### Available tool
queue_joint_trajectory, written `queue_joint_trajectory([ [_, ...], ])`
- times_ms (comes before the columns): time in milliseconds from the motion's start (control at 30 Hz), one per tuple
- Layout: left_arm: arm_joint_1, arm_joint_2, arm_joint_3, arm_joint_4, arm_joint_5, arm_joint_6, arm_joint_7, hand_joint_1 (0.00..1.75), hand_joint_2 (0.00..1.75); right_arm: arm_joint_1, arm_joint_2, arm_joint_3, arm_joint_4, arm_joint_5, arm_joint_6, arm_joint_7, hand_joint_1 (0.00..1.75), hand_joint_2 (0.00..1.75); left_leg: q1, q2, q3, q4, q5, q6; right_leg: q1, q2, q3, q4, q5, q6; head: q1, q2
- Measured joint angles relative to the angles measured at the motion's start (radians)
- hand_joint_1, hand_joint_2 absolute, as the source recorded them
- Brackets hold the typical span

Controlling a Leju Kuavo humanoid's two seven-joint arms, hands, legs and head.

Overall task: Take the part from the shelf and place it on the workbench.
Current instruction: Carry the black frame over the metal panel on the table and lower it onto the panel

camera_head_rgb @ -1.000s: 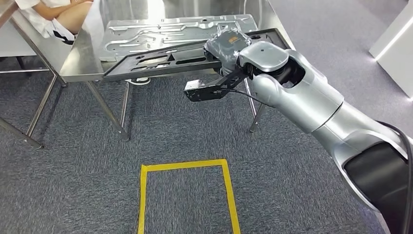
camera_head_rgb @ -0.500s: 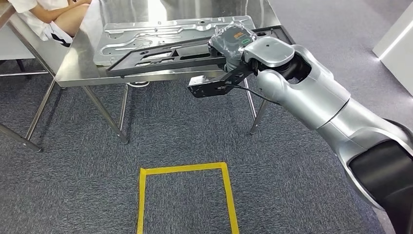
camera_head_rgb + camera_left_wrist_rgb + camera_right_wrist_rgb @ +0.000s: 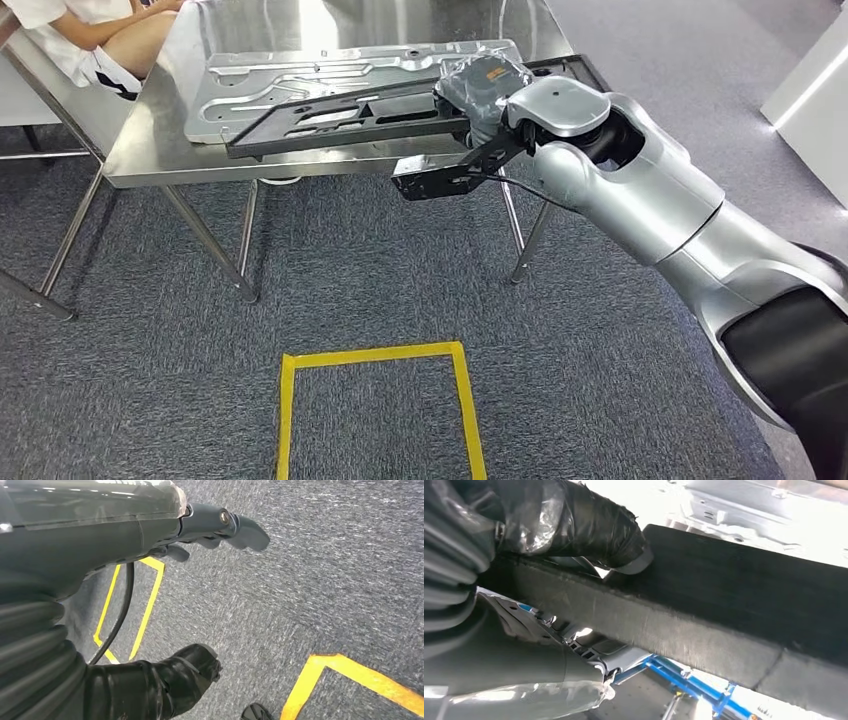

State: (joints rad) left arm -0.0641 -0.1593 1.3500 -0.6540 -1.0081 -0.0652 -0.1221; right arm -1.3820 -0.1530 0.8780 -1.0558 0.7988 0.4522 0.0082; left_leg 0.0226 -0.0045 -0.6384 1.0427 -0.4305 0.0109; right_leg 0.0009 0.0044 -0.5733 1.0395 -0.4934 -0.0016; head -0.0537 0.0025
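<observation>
surface (image 3: 150,150): steel, on thin legs, now sitting a little lower and larger in the head view than a second ago; whole picture shifted with it, so read as the camera closing in, not the surface moving.
floor marking (image 3: 375,355): yellow taped rectangle on the grey carpet, slid toward the lower edge of the head view across the same second; same camera shift.
silver panel (image 3: 330,72): stamped metal sheet lying flat on the surface, partly under the black part; unchanged relative to the surface.
black part (image 3: 350,112): long flat frame with cut-outs, held at its near long edge, far end reaching over the silver panel; about as far over the surface as a second ago. Whether resting on the panel or just above it, cannot tell.
right hand (image 3: 478,85): wrapped in plastic, on the part's near long edge, right of its middle; in the right wrist view fingers (image 3: 589,525) clamped over the part's dark edge (image 3: 704,630), grasping it.
left hand (image 3: 220,525): hanging over the carpet, fingers open, nearly straight, nothing in them.
person (image 3: 95,30): bare arm and white sleeve at the far left corner of the surface.
meaning: carry nearly over; likely remaining, lowering the part flat and letting go.
</observation>
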Motion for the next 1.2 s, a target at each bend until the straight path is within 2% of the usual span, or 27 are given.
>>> queue_joint_trajectory([
  [67, 0.000, 0.000, 0.000, 0.001, -0.001, 0.000, 0.000, 0.00, 1.75, -0.003, -0.001, 0.000, 0.000, -0.004, -0.001, 0.000, 1.75, 1.75, 0.005, 0.001, 0.013, -0.010, -0.002, 0.011, -0.002, -0.001, -0.019, 0.045, -0.026, 0.010, 0.000, 0.000],
  [100, 0.000, 0.000, 0.000, 0.001, -0.002, 0.000, 0.000, 0.00, 1.75, -0.005, -0.002, 0.000, 0.001, -0.003, -0.002, 0.000, 1.75, 1.75, 0.005, 0.001, 0.019, -0.014, -0.004, 0.016, -0.004, -0.001, -0.046, 0.097, -0.049, 0.015, 0.001, 0.000],
  [167, -0.001, 0.001, 0.000, 0.002, -0.003, 0.000, 0.000, 0.00, 1.75, -0.005, -0.003, 0.002, 0.003, -0.002, -0.002, 0.001, 1.75, 1.75, 0.004, 0.001, 0.027, -0.015, -0.011, 0.023, -0.008, -0.002, -0.122, 0.227, -0.089, 0.023, 0.001, 0.000],
  [200, -0.001, 0.001, 0.000, 0.002, -0.003, 0.000, 0.000, 0.00, 1.75, -0.004, -0.003, 0.004, 0.005, -0.002, -0.002, 0.001, 1.75, 1.75, 0.004, 0.000, 0.032, -0.015, -0.016, 0.024, -0.011, -0.002, -0.152, 0.267, -0.088, 0.025, 0.001, 0.000],
  [233, -0.001, 0.001, 0.000, 0.003, -0.003, 0.000, 0.000, 0.00, 1.75, -0.003, -0.003, 0.005, 0.006, -0.002, -0.002, 0.001, 1.75, 1.75, 0.005, -0.001, 0.038, -0.014, -0.021, 0.024, -0.013, -0.002, -0.166, 0.270, -0.067, 0.027, 0.001, 0.000],
  [267, -0.001, 0.001, 0.000, 0.003, -0.003, 0.000, 0.000, 0.00, 1.75, -0.003, -0.004, 0.006, 0.007, -0.002, -0.002, 0.001, 1.75, 1.75, 0.005, -0.003, 0.047, -0.014, -0.028, 0.022, -0.015, -0.002, -0.159, 0.232, -0.027, 0.026, 0.001, 0.000],
  [300, 0.000, 0.001, 0.000, 0.003, -0.003, 0.000, 0.000, 0.00, 1.75, -0.003, -0.004, 0.007, 0.008, -0.002, -0.002, 0.001, 1.75, 1.75, 0.005, -0.004, 0.056, -0.014, -0.035, 0.019, -0.016, -0.003, -0.139, 0.167, 0.022, 0.025, 0.001, 0.000],
  [333, 0.001, 0.000, 0.000, 0.003, -0.003, 0.000, 0.000, 0.00, 1.75, -0.004, -0.004, 0.007, 0.009, -0.002, -0.002, 0.001, 1.75, 1.75, 0.004, -0.004, 0.064, -0.013, -0.042, 0.014, -0.014, -0.004, -0.115, 0.105, 0.058, 0.021, 0.001, 0.000],
  [367, 0.001, 0.001, 0.000, 0.003, -0.004, 0.000, 0.000, 0.00, 1.75, -0.005, -0.004, 0.007, 0.009, -0.002, -0.002, 0.001, 1.75, 1.75, 0.002, -0.005, 0.068, -0.012, -0.047, 0.009, -0.011, -0.004, -0.093, 0.053, 0.079, 0.016, 0.001, 0.000],
  [400, 0.001, 0.001, 0.000, 0.004, -0.004, 0.000, 0.000, 0.00, 1.75, -0.006, -0.004, 0.007, 0.010, -0.002, -0.002, 0.001, 1.75, 1.75, 0.001, -0.005, 0.069, -0.012, -0.050, 0.004, -0.008, -0.004, -0.080, 0.022, 0.083, 0.011, 0.001, 0.000],
  [467, -0.002, 0.001, 0.000, 0.004, -0.004, 0.000, 0.000, 0.00, 1.75, -0.007, -0.003, 0.008, 0.010, -0.002, -0.003, 0.001, 1.75, 1.75, 0.000, -0.005, 0.067, -0.015, -0.053, -0.008, -0.004, -0.003, -0.070, 0.003, 0.070, 0.000, 0.000, 0.000],
  [533, -0.004, 0.001, 0.000, 0.004, -0.003, 0.000, 0.000, 0.00, 1.75, -0.009, -0.003, 0.008, 0.011, -0.001, -0.004, 0.001, 1.75, 1.75, 0.003, -0.002, 0.067, -0.006, -0.063, -0.018, -0.008, -0.003, -0.058, -0.008, 0.066, -0.011, 0.000, 0.000],
  [567, -0.004, 0.001, 0.000, 0.004, -0.002, 0.000, 0.000, 0.00, 1.75, -0.010, -0.003, 0.008, 0.012, 0.000, -0.004, 0.000, 1.75, 1.75, 0.003, -0.001, 0.055, 0.023, -0.078, -0.023, -0.011, -0.004, -0.050, -0.014, 0.065, -0.018, 0.000, 0.000],
  [600, -0.004, 0.002, 0.000, 0.004, -0.002, 0.000, 0.000, 0.00, 1.75, -0.012, -0.002, 0.009, 0.013, 0.001, -0.004, 0.001, 1.75, 1.75, 0.004, 0.000, 0.031, 0.072, -0.098, -0.026, -0.013, -0.004, -0.042, -0.018, 0.063, -0.024, -0.001, 0.000],
  [667, -0.003, 0.002, 0.000, 0.004, -0.002, 0.000, 0.000, 0.00, 1.75, -0.013, -0.001, 0.011, 0.015, 0.003, -0.004, 0.000, 1.75, 1.75, 0.004, 0.000, -0.047, 0.203, -0.140, -0.031, -0.011, -0.004, -0.033, -0.019, 0.055, -0.032, -0.001, 0.000],
  [700, -0.003, 0.002, 0.000, 0.004, -0.002, 0.000, 0.000, 0.00, 1.75, -0.013, -0.001, 0.013, 0.015, 0.002, -0.004, -0.002, 1.75, 1.75, 0.004, 0.000, -0.082, 0.250, -0.145, -0.033, -0.010, -0.003, -0.030, -0.018, 0.051, -0.033, -0.001, 0.000],
  [733, -0.003, 0.002, 0.000, 0.004, -0.002, 0.000, 0.000, 0.00, 1.75, -0.012, 0.000, 0.016, 0.016, 0.001, -0.004, -0.003, 1.75, 1.75, 0.004, 0.000, -0.101, 0.263, -0.130, -0.033, -0.009, -0.002, -0.025, -0.016, 0.046, -0.033, -0.001, 0.000],
  [767, -0.002, 0.002, 0.000, 0.004, -0.001, 0.000, 0.000, 0.00, 1.75, -0.012, 0.001, 0.017, 0.016, -0.001, -0.004, -0.005, 1.75, 1.75, 0.004, 0.000, -0.102, 0.238, -0.097, -0.032, -0.008, -0.001, -0.019, -0.014, 0.040, -0.032, -0.001, 0.000],
  [833, 0.000, 0.002, 0.000, 0.004, 0.001, 0.000, 0.000, 0.00, 1.75, -0.012, 0.002, 0.018, 0.016, -0.005, -0.005, -0.006, 1.75, 1.75, 0.004, 0.001, -0.058, 0.114, -0.012, -0.026, -0.007, 0.000, -0.005, -0.010, 0.025, -0.027, -0.001, 0.000],
  [867, 0.001, 0.002, 0.000, 0.004, 0.001, 0.000, 0.000, 0.00, 1.75, -0.013, 0.002, 0.018, 0.016, -0.005, -0.005, -0.006, 1.75, 1.75, 0.002, 0.001, -0.034, 0.056, 0.012, -0.023, -0.005, 0.000, -0.001, -0.007, 0.019, -0.023, -0.001, 0.000],
  [900, 0.001, 0.001, 0.000, 0.004, 0.002, -0.001, 0.000, 0.00, 1.75, -0.013, 0.002, 0.018, 0.017, -0.005, -0.005, -0.006, 1.75, 1.75, 0.000, 0.000, -0.017, 0.019, 0.022, -0.018, -0.003, 0.000, 0.001, -0.006, 0.014, -0.018, -0.001, 0.000],
  [1000, 0.000, 0.001, 0.000, 0.004, 0.002, -0.001, 0.000, 0.00, 1.75, -0.013, 0.002, 0.018, 0.017, -0.005, -0.006, -0.006, 1.75, 1.75, -0.002, -0.001, -0.007, -0.002, 0.014, -0.003, 0.001, 0.001, 0.001, -0.009, 0.008, -0.003, 0.000, 0.000],
  [1067, 0.000, 0.000, 0.000, 0.004, 0.002, -0.001, 0.000, 0.00, 1.75, -0.015, 0.002, 0.018, 0.017, -0.005, -0.006, -0.006, 1.75, 1.75, 0.002, -0.001, 0.002, -0.010, 0.012, 0.009, -0.001, 0.000, -0.010, 0.021, -0.013, 0.007, 0.000, 0.000],
  [1100, 0.000, 0.000, 0.000, 0.004, 0.002, -0.001, 0.000, 0.00, 1.75, -0.015, 0.002, 0.017, 0.017, -0.005, -0.006, -0.005, 1.75, 1.75, 0.003, 0.000, 0.007, -0.013, 0.010, 0.015, -0.003, -0.001, -0.031, 0.066, -0.034, 0.012, 0.000, 0.000],
  [1167, 0.000, 0.000, 0.000, 0.004, 0.002, -0.001, 0.000, 0.00, 1.75, -0.013, 0.001, 0.017, 0.017, -0.005, -0.006, -0.005, 1.75, 1.75, 0.002, 0.001, 0.014, -0.013, 0.004, 0.024, -0.006, -0.001, -0.102, 0.197, -0.083, 0.017, 0.000, 0.000],
  [1200, 0.000, 0.000, 0.000, 0.004, 0.002, -0.002, 0.000, 0.00, 1.75, -0.011, 0.001, 0.017, 0.018, -0.004, -0.006, -0.005, 1.75, 1.75, 0.002, 0.000, 0.018, -0.013, 0.001, 0.026, -0.007, -0.001, -0.137, 0.252, -0.094, 0.019, 0.000, 0.000],
])
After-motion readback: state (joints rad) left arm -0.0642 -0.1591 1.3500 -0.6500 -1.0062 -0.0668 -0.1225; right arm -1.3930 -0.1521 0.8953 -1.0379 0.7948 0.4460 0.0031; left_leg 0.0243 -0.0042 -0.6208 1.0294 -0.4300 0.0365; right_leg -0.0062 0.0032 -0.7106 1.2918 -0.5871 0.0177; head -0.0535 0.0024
